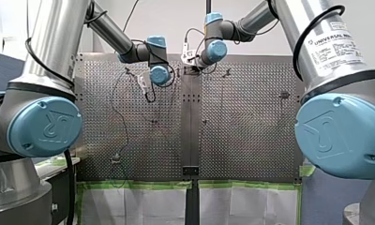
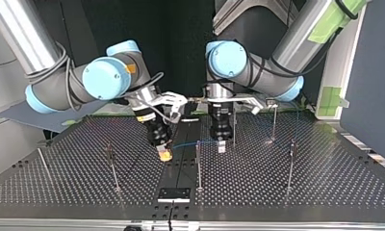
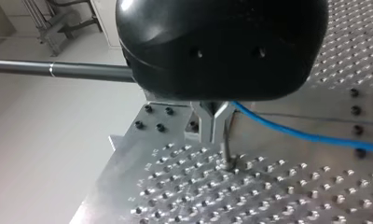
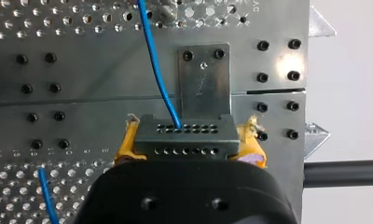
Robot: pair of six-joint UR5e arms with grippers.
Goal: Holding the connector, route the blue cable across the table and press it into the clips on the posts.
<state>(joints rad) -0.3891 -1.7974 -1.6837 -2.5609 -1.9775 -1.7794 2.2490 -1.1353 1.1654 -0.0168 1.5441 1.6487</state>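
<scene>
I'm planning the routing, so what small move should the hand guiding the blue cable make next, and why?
Likely nudge my left hand toward the thin post just beside it, laying the blue cable against it. My right hand is shut on the connector, and the cable between both hands sits in no clip I can see.

My left pincer (image 2: 221, 147) and my right pincer (image 2: 164, 155) point down, both clamped

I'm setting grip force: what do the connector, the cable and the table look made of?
The connector is matte grey with two rows of holes; it could be plastic or metal. The cable has a smooth blue sheath that bends easily, so it is likely plastic. The table is bare, silvery, drilled metal, probably aluminium.
</scene>
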